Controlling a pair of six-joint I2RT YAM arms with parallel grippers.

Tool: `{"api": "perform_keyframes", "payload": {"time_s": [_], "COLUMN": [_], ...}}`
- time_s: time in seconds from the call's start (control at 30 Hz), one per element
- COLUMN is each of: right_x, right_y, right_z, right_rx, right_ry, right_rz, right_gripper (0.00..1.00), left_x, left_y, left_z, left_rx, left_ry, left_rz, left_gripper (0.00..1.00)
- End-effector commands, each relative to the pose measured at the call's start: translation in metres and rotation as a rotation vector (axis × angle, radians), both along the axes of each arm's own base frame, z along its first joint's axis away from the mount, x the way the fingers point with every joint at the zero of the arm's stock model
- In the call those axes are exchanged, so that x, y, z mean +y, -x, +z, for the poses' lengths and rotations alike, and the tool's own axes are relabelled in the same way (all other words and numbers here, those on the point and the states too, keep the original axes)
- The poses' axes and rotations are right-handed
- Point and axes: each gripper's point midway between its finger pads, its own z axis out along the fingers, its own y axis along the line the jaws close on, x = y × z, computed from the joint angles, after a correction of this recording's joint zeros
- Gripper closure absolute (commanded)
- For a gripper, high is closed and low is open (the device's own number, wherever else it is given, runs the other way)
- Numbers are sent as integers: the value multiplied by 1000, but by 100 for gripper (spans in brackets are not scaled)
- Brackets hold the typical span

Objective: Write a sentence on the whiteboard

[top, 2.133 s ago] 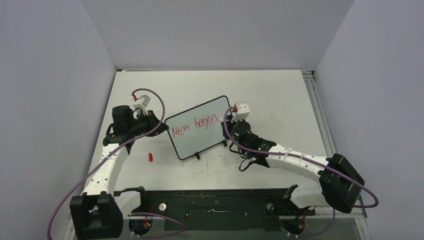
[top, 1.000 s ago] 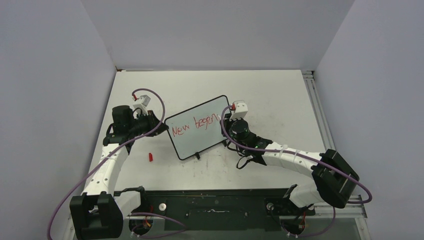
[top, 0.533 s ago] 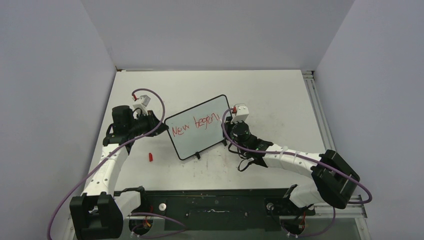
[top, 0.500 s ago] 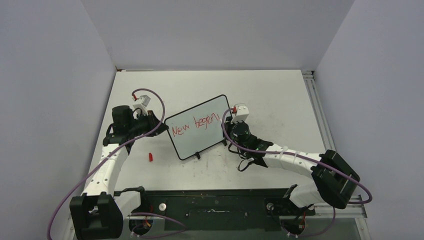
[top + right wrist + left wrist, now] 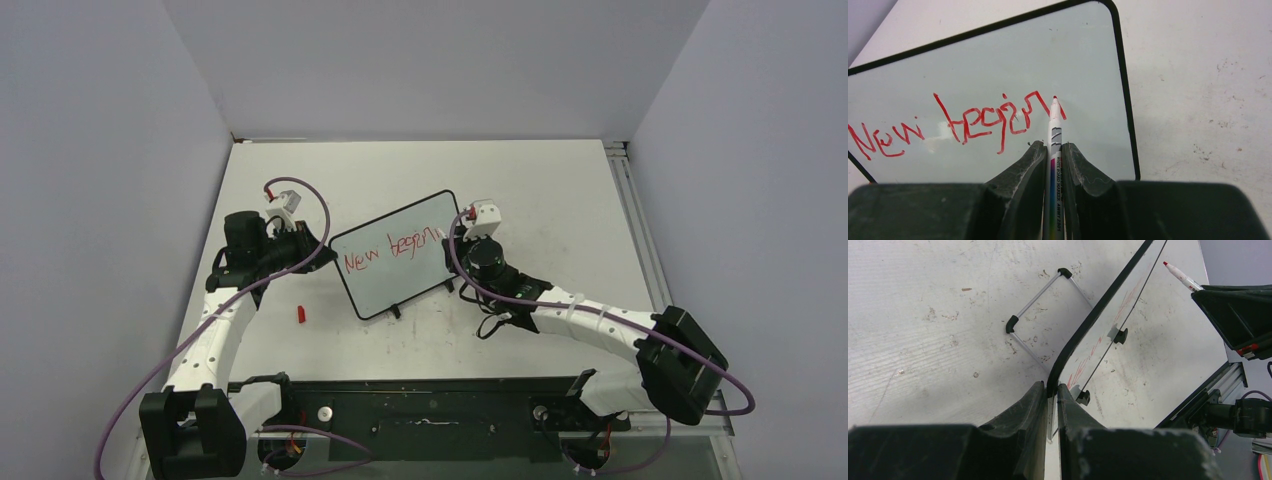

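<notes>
Red, a small piece (image 5: 299,314) lies on the scuffed tabletop (image 5: 540,190) nearer than the whiteboard (image 5: 400,280), whose left edge the left pincer (image 5: 1050,390) clamps, while the right pincer (image 5: 1053,150) grips a marker (image 5: 1054,125), tip at the last stroke of the sentence (image 5: 968,127).

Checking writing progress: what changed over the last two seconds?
The right gripper, shut on the marker, made small strokes and shifted slightly rightward, adding a stroke to the end of the sentence. The left gripper stayed clamped on the edge of the whiteboard; board and red cap did not move.
</notes>
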Motion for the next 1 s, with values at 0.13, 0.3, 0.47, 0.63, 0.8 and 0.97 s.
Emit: {"api": "perform_keyframes", "payload": {"time_s": [0.13,0.3,0.47,0.63,0.8,0.97], "right_x": [14,16,17,19,19,20], "right_y": [-13,-15,-17,-19,-20,-21], "right_z": [37,36,36,32,29,25], "right_rx": [-82,-83,-83,-80,-76,-70], "right_ry": [-53,-51,-50,-42,-39,-34], "right_rz": [-5,-1,-1,-1,-4,-4], "right_gripper": [95,95,95,95,95,95], "left_x": [2,1,1,1,1,1], "left_y": [-5,-4,-4,-4,-4,-4], "left_z": [10,10,10,10,11,11], "left_rx": [-48,-48,-49,-51,-52,-54], "left_ry": [-18,-16,-15,-15,-14,-16], "left_rz": [3,0,-1,-4,-5,-4], "left_gripper": [100,100,100,100,100,100]}}
